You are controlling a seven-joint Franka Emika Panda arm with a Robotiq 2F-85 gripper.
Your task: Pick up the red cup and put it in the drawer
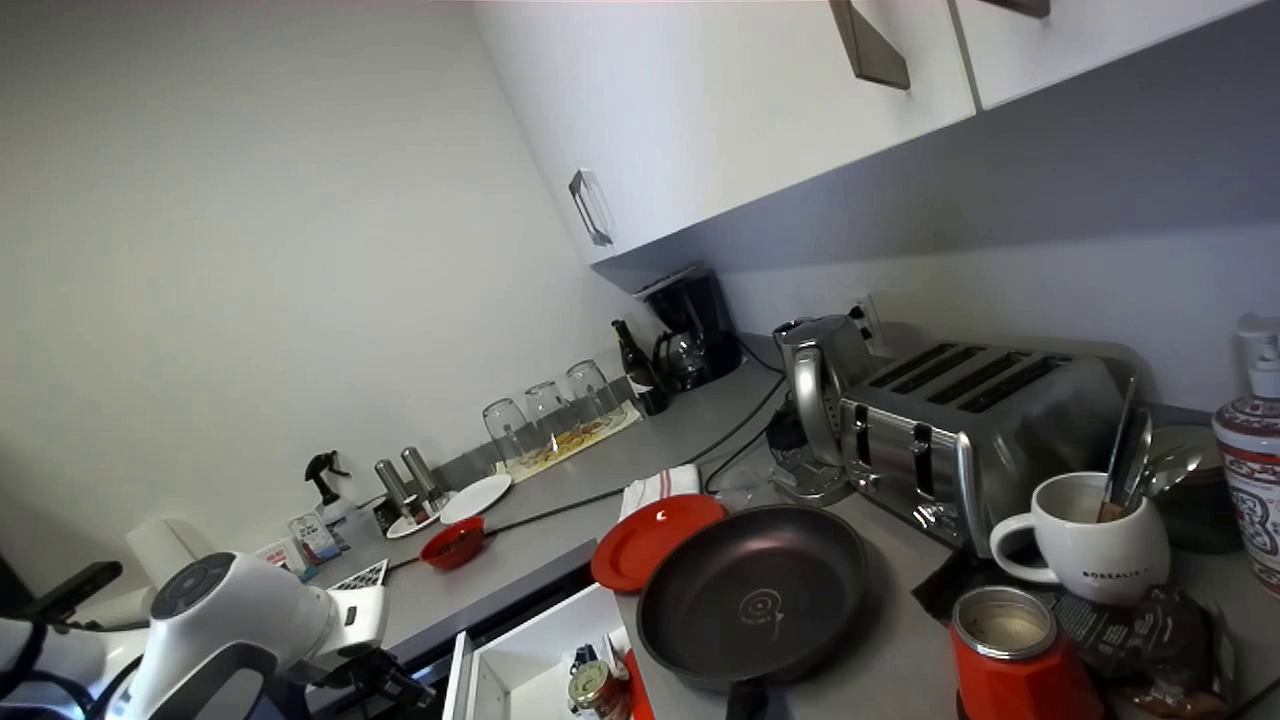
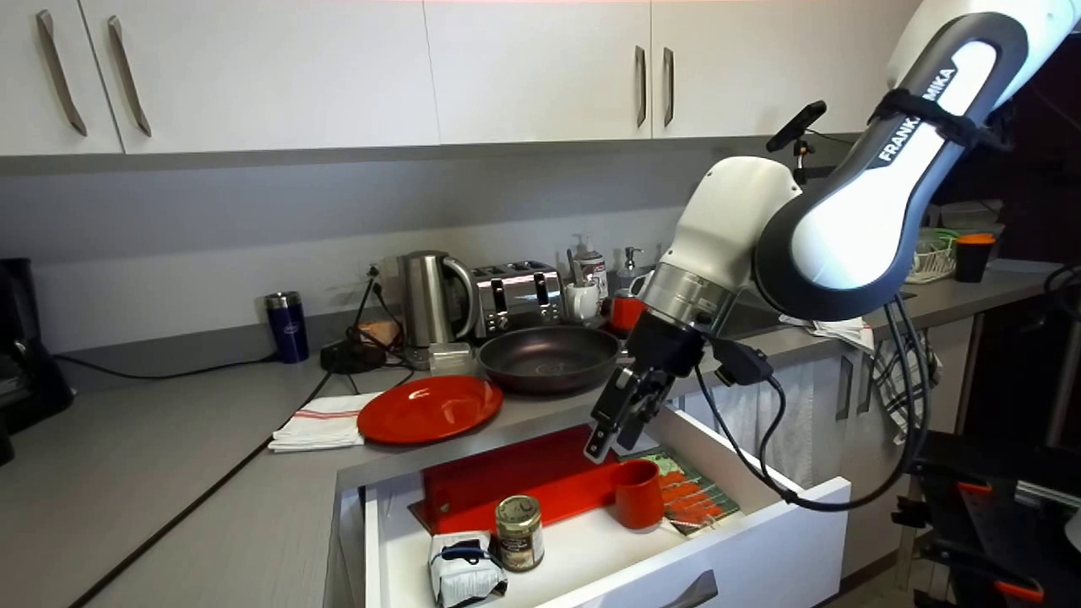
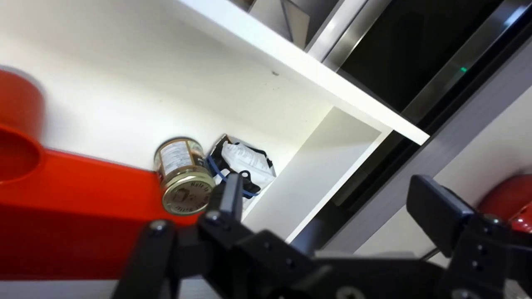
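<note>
A: Where is the red cup (image 2: 639, 498)?

B: The red cup stands upright inside the pulled-out drawer (image 2: 591, 547), which also holds a jar (image 2: 519, 540) and a wrapped packet (image 2: 467, 572). Whether it touches the red tray-like piece (image 2: 507, 464) in the drawer cannot be told.

A: And the robot's hand (image 3: 328, 199)?

B: The hand hangs over the drawer, fingers (image 3: 232, 195) spread wide with nothing between them, well apart from the cup in the wrist view.

A: How far along is the job?

B: By all appearances, the placing is complete: the cup sits loose in the drawer, where the task wants it.

A: What is left?

B: Likely only drawing the hand clear of the drawer without a knock; closing it is not asked. A kettle (image 2: 422, 304) and a toaster (image 2: 519, 295) stand on the surface (image 2: 253, 523) beyond the drawer, apparently no part of the work.
</note>
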